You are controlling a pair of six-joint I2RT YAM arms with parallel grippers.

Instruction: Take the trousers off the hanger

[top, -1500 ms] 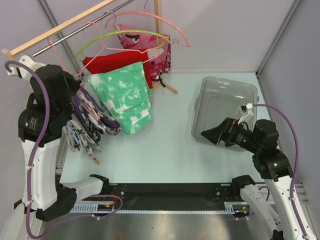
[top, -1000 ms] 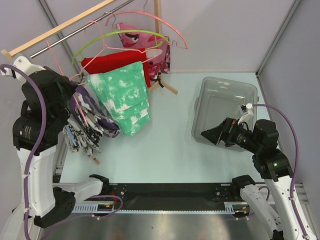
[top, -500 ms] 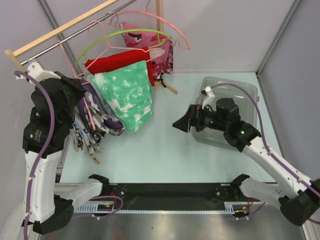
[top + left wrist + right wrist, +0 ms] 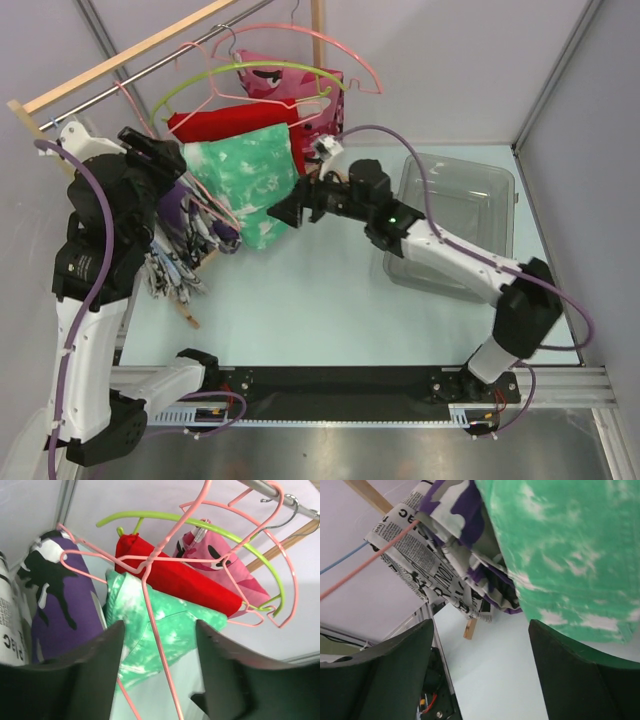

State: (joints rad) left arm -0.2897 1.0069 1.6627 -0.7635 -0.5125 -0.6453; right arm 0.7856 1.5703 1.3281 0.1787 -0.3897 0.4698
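Pale worktop (image 4: 330,290) below. The trousers (image 4: 55,610) are at the rack's left end, draped on the pink hanger (image 4: 146,567), between the newsprint garment (image 4: 410,555) and the green mottled garment (image 4: 250,190). My left end effector (image 4: 157,680) is spread wide, hanger wire running between its fingers. My right end effector (image 4: 480,680), open too, hovers just beside the green cloth.

trousers (image 4: 195,225): purple camouflage, draped over hanger (image 4: 146,567) | hanger: thin, pale pink
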